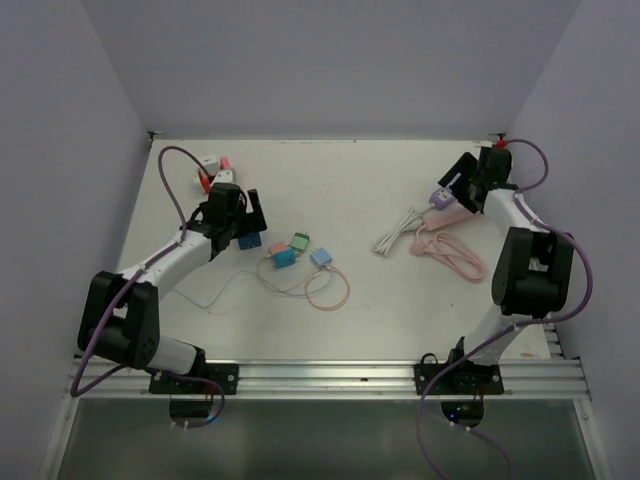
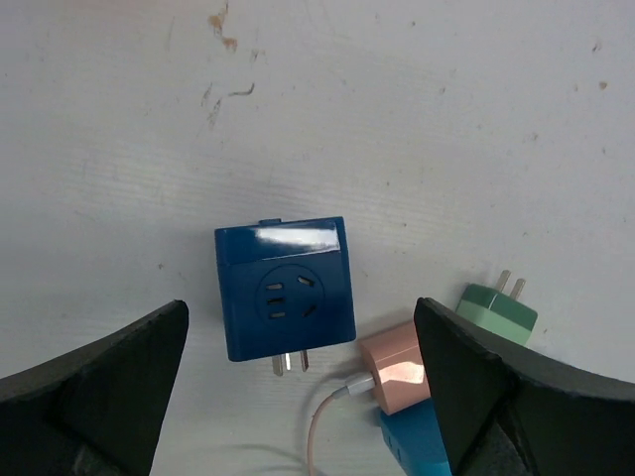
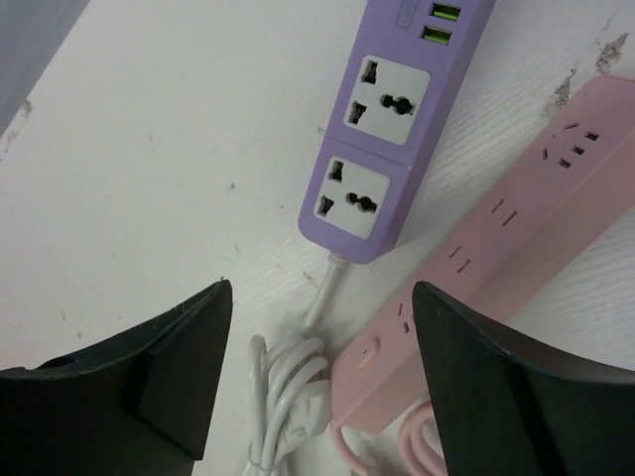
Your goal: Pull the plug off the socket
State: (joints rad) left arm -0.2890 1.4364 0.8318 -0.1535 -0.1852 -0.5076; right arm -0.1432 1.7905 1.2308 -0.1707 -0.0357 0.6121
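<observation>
On the left half of the table, in the top view, your left gripper is hovering over a dark blue plug adapter, jaws standing apart and holding nothing. Just to its right, a green plug, a teal plug and a light blue plug are lying in a loose cluster, with a pink cable loop trailing nearer the arm bases. At the far right, your right gripper is hanging over a purple power strip and a pink power strip.

Through the left wrist camera, you are seeing the adapter lying flat, socket face up, between the spread fingers but touching neither. Its two prongs are pointing toward the wrist. A pink plug is crowding its lower right corner, near the right finger.

Through the right wrist camera, the purple strip is running diagonally from upper right to lower left, its white cord leaving the near end and coiling between the open jaws. The pink strip is lying just beside it, roughly parallel.
</observation>
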